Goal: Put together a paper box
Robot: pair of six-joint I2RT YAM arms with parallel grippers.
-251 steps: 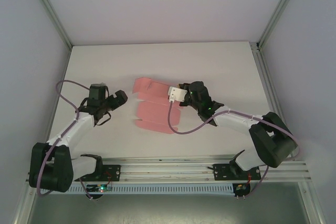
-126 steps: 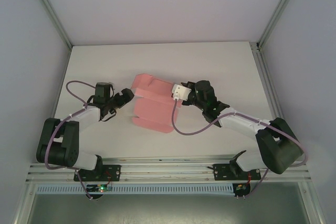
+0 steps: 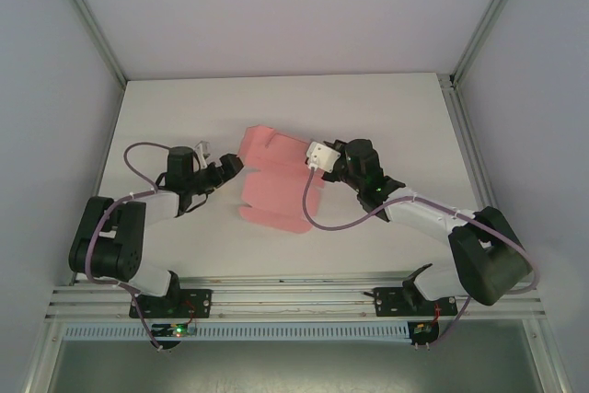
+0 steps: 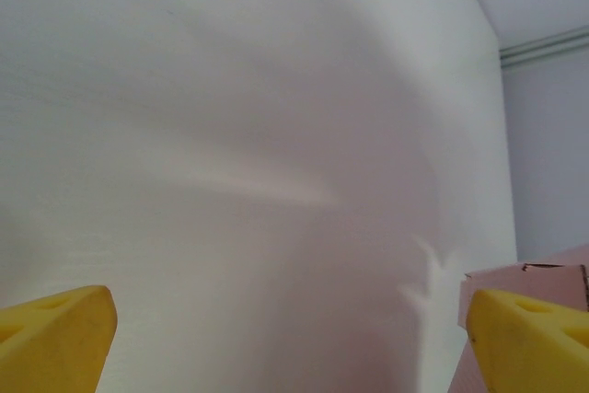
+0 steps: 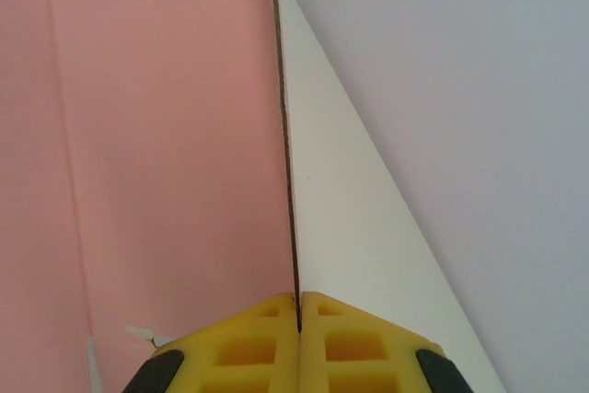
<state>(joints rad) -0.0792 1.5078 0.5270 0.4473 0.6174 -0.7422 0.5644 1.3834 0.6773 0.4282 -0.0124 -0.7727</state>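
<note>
The paper box (image 3: 273, 179) is a flat pink die-cut card with flaps, lying mid-table and lifted along its right edge. My right gripper (image 3: 317, 168) is shut on that edge; in the right wrist view the card (image 5: 166, 154) runs edge-on out from between the closed yellow fingers (image 5: 248, 347). My left gripper (image 3: 230, 168) is open just left of the sheet, low over the table. In the left wrist view its yellow fingertips (image 4: 55, 333) stand far apart with bare table between them, and a pink corner of the box (image 4: 529, 278) shows behind the right fingertip.
The white table (image 3: 276, 103) is walled by pale panels on the left, back and right. An aluminium rail (image 3: 294, 296) runs along the near edge with both arm bases. Purple cables (image 3: 317, 218) loop from each arm over the table.
The left arm has moved right, bringing its open gripper close to the sheet's left edge. The right gripper has pulled the card slightly up and right, still clamped on it.
</note>
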